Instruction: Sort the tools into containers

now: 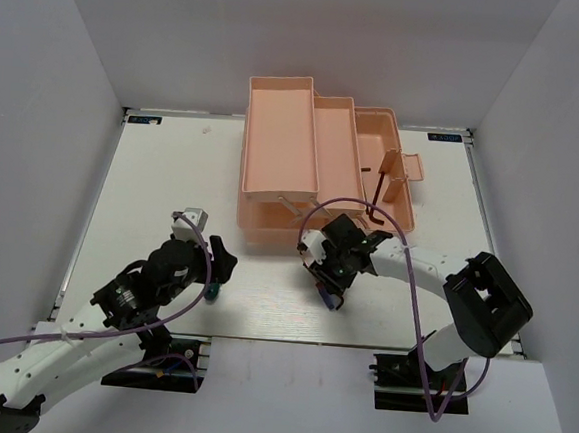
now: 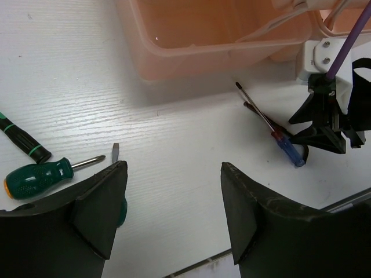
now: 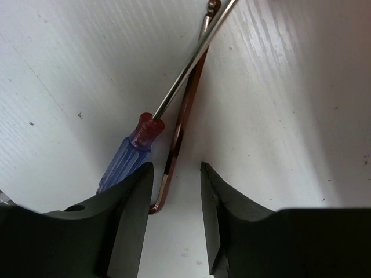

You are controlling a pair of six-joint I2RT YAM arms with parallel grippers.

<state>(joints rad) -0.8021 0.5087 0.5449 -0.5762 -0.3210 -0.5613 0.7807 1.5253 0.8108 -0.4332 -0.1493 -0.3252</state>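
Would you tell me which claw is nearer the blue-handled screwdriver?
Right. The right claw hovers just above the blue-handled screwdriver; the left claw is well to its left, by a green-handled screwdriver.

Bright even light, soft shadows

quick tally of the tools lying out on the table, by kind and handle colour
green-handled screwdrivers: 2, one mostly hidden under the left gripper
black-and-green handle: 1
blue-handled screwdriver: 1
hex key: 1
total: 5
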